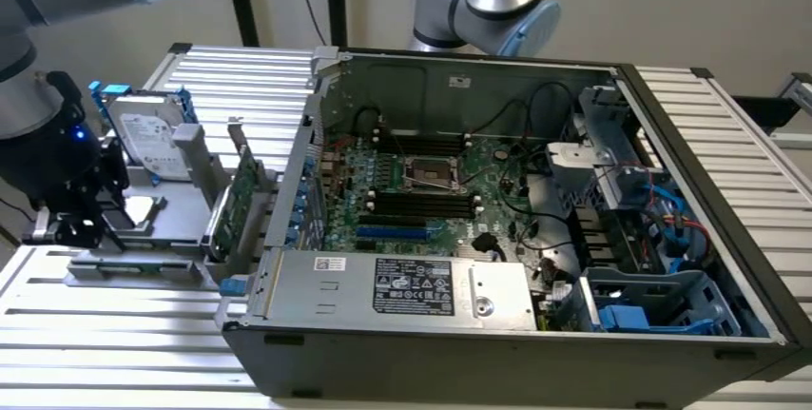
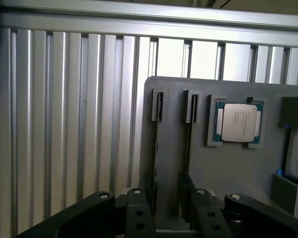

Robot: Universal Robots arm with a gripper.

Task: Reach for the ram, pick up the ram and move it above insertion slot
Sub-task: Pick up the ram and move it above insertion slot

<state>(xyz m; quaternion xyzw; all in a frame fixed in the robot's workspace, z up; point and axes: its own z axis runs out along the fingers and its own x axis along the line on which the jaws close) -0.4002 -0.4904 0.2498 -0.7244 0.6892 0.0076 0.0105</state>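
Gripper: in the exterior view the black gripper [image 1: 76, 224] is hanging low over the near end of the grey holder [image 1: 178, 205]. It is at the exterior view's left, well apart from the computer case [image 1: 508, 334].
Pincer: the wrist view is showing the gripper [image 2: 167, 193] from above, with its two fingers [image 2: 139, 215] standing partly open and not closing on anything.
Ram: the wrist view is showing the ram [image 2: 156, 148] on edge, as a thin dark strip sitting in a slot of the holder [image 2: 228, 168]. The strip is running away from the gap between the fingers. It is sitting in the slot farther from the processor chip [image 2: 237, 123].
Neighbouring slot: a similar strip is sitting there, and whether it is a second stick cannot be told.
Contact: whether a finger is touching the ram cannot be told.
From the exterior view: the hard drive [image 1: 146, 139] is leaning at the back of the holder. The green expansion card [image 1: 241, 196] is standing upright at the side of the holder nearest the case. The case is lying open, with the black memory slots [image 1: 425, 204] on its board, well apart from the gripper.
From the wrist view: the processor chip is lying flat in a recess just beside the two slots.
Table: the ribbed metal table [image 1: 127, 334] is carrying the holder and the case. In the wrist view it [image 2: 64, 124] is showing beside and beyond the holder.
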